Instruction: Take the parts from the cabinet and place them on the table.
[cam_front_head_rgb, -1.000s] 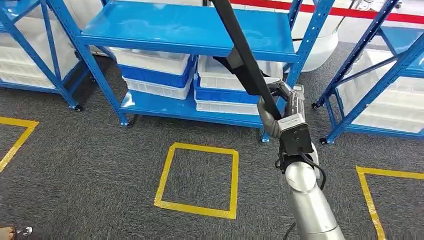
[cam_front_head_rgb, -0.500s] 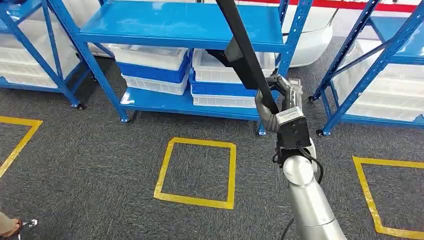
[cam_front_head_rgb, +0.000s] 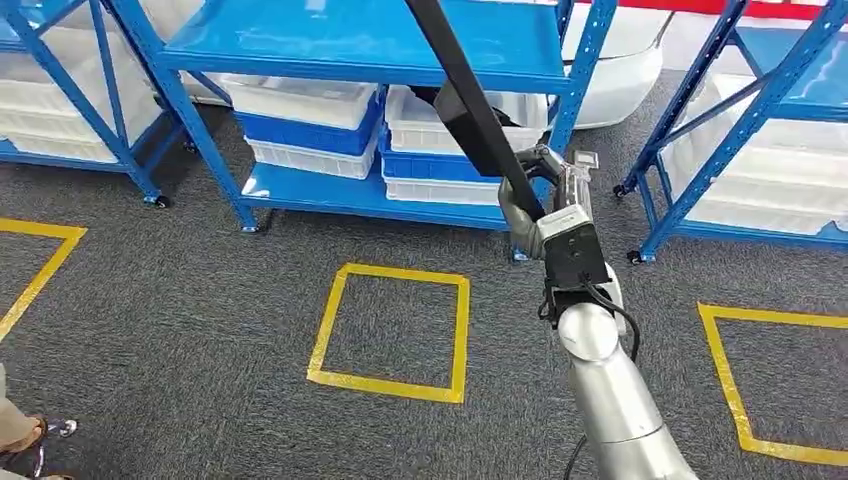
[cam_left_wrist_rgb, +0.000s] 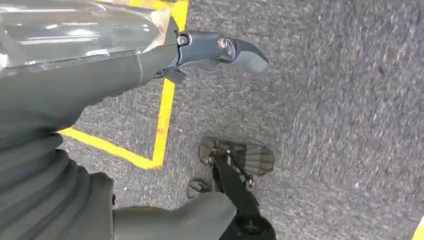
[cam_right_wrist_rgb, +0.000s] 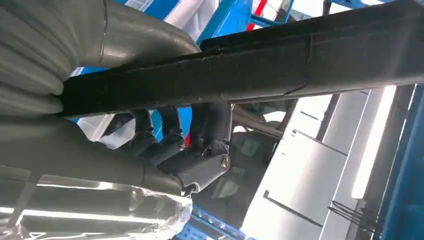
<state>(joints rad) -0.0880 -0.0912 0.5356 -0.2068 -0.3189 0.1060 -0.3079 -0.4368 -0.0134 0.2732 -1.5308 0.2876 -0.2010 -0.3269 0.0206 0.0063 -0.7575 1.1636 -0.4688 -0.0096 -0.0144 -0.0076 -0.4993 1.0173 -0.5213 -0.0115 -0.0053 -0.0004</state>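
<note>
A long black bar-shaped part slants up and to the left from my right hand, which grips it near its lower end in front of the blue cabinet. In the right wrist view the part crosses the palm, with the dark fingers curled under it. Its upper end runs out of the head view. My left hand hangs over the grey carpet with its fingers stretched out and nothing in it.
White and blue bins are stacked on the cabinet's lower shelf. More blue racks stand at the left and at the right. Yellow tape marks a square on the carpet. A person's shoe is at the lower left.
The whole picture has shifted a little, so the camera moved. My right hand keeps its grip on the black part and sits slightly higher and further left in the picture.
</note>
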